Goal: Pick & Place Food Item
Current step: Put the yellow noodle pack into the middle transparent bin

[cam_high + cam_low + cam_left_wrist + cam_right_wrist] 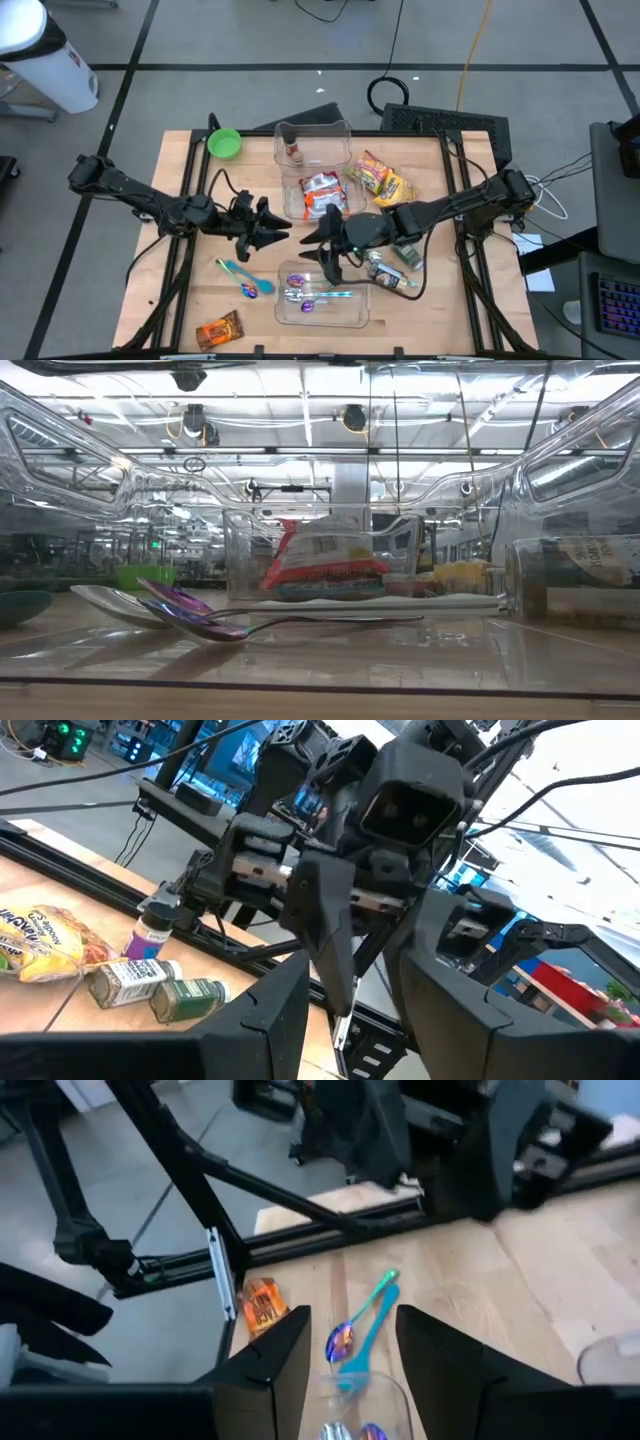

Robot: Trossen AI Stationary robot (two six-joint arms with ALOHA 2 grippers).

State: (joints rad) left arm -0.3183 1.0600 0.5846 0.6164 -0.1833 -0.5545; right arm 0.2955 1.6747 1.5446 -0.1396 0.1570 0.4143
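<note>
A red-and-white snack bag (322, 195) lies in the middle clear container (290, 205); the low view shows the bag (325, 565) too. Yellow snack bags (378, 178) lie on the table right of it. An orange wrapped bar (218, 330) rests at the near left edge. My left gripper (280, 235) and right gripper (310, 242) hover tip to tip above the table's middle, between the middle container and the near container (322, 315). Both are open and hold nothing, as the left wrist view (350, 1010) and the right wrist view (352, 1345) show.
The near container holds spoons (200, 622). A teal spoon (240, 270) and an iridescent spoon (340, 1340) lie left of it. Spice bottles (392, 272) lie under my right arm. At the far side stand a green bowl (224, 143) and a clear container with a small bottle (293, 150).
</note>
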